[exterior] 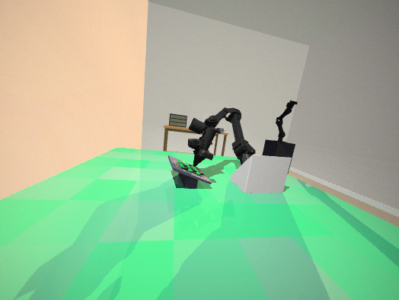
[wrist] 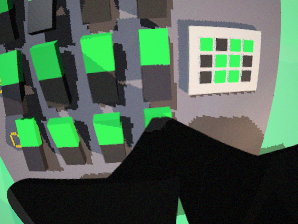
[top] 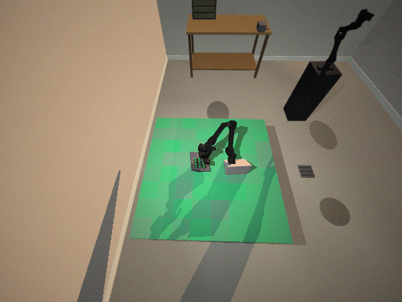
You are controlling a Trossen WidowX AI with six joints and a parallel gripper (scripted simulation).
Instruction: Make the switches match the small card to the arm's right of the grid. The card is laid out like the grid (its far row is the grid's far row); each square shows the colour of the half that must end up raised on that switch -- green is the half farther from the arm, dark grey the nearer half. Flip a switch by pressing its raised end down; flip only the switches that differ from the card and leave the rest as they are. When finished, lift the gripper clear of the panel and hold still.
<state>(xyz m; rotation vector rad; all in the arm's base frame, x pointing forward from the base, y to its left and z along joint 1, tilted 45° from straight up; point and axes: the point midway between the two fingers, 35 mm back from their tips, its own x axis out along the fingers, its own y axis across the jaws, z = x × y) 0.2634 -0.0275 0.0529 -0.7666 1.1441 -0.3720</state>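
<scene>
Broadly, a green mat (top: 215,199) is seen carrying a pale block (top: 238,166) with the arm (exterior: 232,129) mounted on it, and the tilted switch panel (exterior: 190,171) is placed just beside that block. Over the panel's near right corner the hand (exterior: 199,161) is held, pressed together with nothing pinched. Smallest, the card (wrist: 224,60) is set right of the grid, showing green and dark grey squares.

No readable text, label, brand or number is showing anywhere; the card (wrist: 224,60) is carrying only green and dark grey squares.
</scene>
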